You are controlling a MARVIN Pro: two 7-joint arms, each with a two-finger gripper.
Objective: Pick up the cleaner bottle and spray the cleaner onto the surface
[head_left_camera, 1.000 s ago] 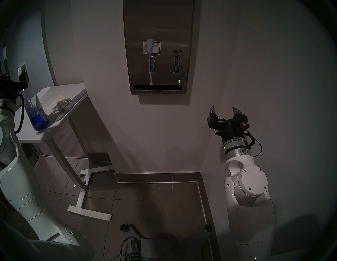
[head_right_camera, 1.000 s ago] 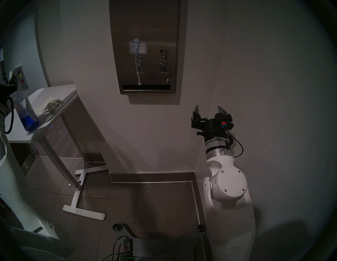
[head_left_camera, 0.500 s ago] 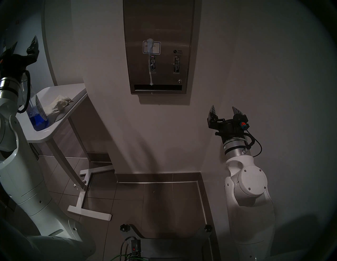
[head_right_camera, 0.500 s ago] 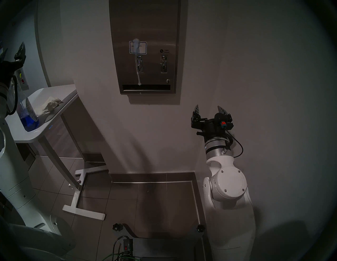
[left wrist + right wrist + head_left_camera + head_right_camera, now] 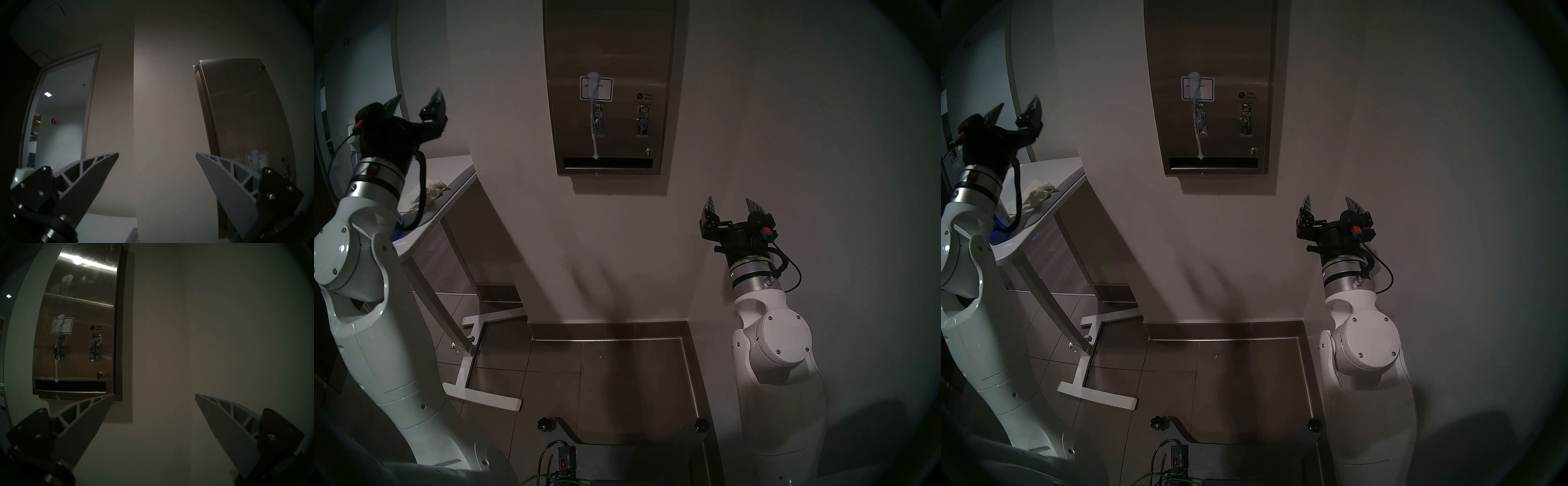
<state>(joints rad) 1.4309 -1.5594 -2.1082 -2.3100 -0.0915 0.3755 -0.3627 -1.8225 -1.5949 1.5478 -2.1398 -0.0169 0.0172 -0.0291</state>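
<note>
The cleaner bottle (image 5: 1001, 226) stands on the white table, almost wholly hidden behind my left arm; only bits of the white spray head, neck, label and blue liquid show. My left gripper (image 5: 415, 101) (image 5: 1015, 108) (image 5: 157, 153) is raised above the table, open and empty, pointing up towards the wall. The surface, a steel dispenser front (image 5: 609, 51) (image 5: 1212, 44) (image 5: 237, 110) (image 5: 81, 310), carries a white foam streak (image 5: 594, 88) (image 5: 59, 324) running from its blue-bordered label down to the bottom slot. My right gripper (image 5: 729, 203) (image 5: 1328, 200) (image 5: 154, 394) hangs open and empty below and right of the dispenser.
A crumpled white cloth (image 5: 432, 190) (image 5: 1039, 195) lies on the white table (image 5: 458, 169) by the wall corner. The table's white foot (image 5: 483, 397) rests on the tiled floor. An open doorway (image 5: 59, 118) lies left of the corner.
My left gripper, open throughout, rose from beside the bottle's spray head and swung right; the arm now covers the bottle, which stays on the table. The right arm has not moved.
</note>
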